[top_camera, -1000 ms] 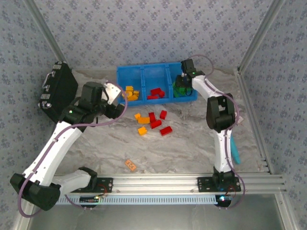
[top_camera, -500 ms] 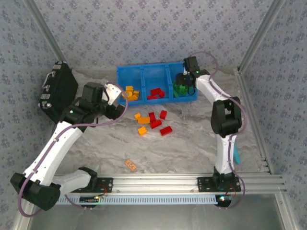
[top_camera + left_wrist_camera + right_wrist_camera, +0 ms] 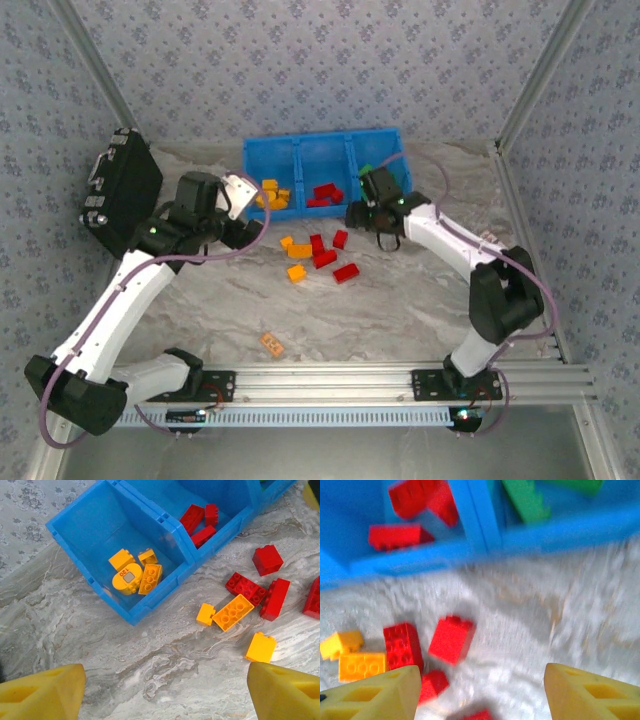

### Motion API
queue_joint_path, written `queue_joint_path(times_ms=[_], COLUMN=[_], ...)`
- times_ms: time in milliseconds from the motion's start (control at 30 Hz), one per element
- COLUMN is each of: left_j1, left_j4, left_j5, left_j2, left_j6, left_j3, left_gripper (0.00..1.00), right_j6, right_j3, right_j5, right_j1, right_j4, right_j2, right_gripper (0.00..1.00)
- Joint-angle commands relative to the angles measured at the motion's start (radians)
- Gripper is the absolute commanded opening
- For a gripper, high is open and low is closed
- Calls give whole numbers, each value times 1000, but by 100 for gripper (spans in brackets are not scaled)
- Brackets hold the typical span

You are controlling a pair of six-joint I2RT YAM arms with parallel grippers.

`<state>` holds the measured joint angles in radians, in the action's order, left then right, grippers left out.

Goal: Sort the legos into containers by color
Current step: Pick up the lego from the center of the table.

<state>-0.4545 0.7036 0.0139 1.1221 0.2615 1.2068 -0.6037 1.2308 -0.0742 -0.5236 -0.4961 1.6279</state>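
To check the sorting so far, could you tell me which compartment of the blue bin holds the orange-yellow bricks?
The left-hand compartment: the middle one holds red bricks, and the right-hand one green ones.

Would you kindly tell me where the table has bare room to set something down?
Bare table lies between the loose legos and the near rail, apart from the orange tag. Crowded: just before the blue bin.

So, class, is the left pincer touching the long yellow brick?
Apart. Left wrist view: bare table separates the left pincer from the long yellow brick.
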Motion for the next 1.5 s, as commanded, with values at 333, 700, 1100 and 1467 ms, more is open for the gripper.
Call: queue_joint_path(times_ms=[333,700,1100,1467], left_j1=[-7,-7,-39,-60], left_j4=[-19,-81,-119,-135], left_j5=[-55,-41,25,63], left_j2=[-89,-227,-334,-367], left_j6=[-48,-42,15,60], left_j3=[-54,-142,-227,-263], left_gripper=[84,89,100,100], right_j6=[-808,-1032,-1052,-1001], right_j3=[-308,-352,-256,-187], right_j5=[-8,-40,-35,23], right_j1=[-183,-233,-216,-191], right_j4=[130,161,149,148], right_j2=[-72,-33,83,200], right_gripper=[72,73,73,64])
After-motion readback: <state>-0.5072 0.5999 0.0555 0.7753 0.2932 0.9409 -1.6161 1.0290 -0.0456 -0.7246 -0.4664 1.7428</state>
